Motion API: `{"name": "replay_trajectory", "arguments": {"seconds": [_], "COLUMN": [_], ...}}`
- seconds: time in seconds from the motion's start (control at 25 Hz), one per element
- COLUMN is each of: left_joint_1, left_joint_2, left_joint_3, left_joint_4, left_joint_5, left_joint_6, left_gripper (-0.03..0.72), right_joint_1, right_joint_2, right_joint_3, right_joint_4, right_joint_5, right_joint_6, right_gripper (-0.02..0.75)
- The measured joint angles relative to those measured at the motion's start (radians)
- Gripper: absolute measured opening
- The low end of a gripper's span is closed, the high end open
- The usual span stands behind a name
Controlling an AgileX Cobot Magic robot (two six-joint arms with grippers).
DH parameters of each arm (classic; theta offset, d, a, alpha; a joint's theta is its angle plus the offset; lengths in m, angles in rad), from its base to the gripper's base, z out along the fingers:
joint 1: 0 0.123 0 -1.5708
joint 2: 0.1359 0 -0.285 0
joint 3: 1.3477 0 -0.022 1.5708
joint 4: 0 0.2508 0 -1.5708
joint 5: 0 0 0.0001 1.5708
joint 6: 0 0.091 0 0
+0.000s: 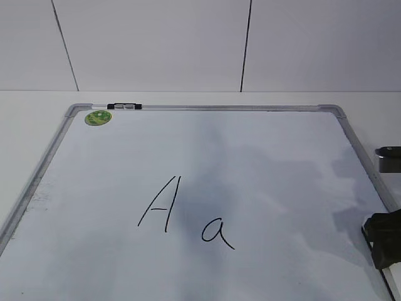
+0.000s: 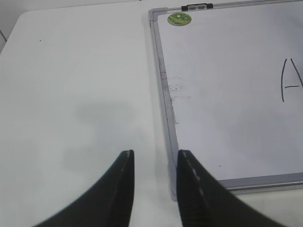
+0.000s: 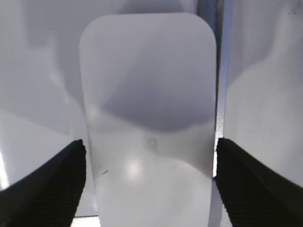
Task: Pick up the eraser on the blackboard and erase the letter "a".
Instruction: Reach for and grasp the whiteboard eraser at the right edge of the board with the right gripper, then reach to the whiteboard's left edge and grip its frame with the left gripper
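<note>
So the big white dry-erase blackboard [image 1: 263, 157] with the grey metal frame fills most of the exterior view, lying flat on a white table [image 2: 71, 85]. Near its upper-left corner there's a round green sticker [image 1: 98, 117]; whatever's printed on it is too small to read. Writing-wise, a tall capital "A" [image 1: 160, 204] in black marker sits lower centre, and the little lowercase letter "a" [image 1: 217, 233] is just to its right, untouched.

The flat white plastic eraser [image 3: 149, 118] with rounded corners fills the middle of the right wrist view, next to the board's frame strip. The right gripper [image 3: 149, 179] is spread wide, one black finger on each side of the eraser, just beside its edges, not squeezing it.

The left gripper [image 2: 154, 182] hangs at the bottom of its view, jaws partly open with nothing between them, over the board's near-left corner.
</note>
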Motion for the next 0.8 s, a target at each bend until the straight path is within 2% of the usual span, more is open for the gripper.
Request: {"name": "replay_trajectory", "arguments": {"seconds": [0.56,0.8], "left_joint_1": [0.0,0.0], "left_joint_2": [0.0,0.0], "left_joint_3": [0.0,0.0], "left_joint_4": [0.0,0.0], "left_joint_5": [0.0,0.0], "left_joint_6": [0.0,0.0], "left_gripper": [0.235,0.235], "right_joint_1": [0.0,0.0], "right_joint_2": [0.053,0.052], "right_joint_3": [0.0,0.0], "right_joint_4": [0.002,0.002], "right_joint_5": [-0.013,-0.011], "right_joint_6": [-0.006,0.012], "right_gripper": [0.673,0.619]}}
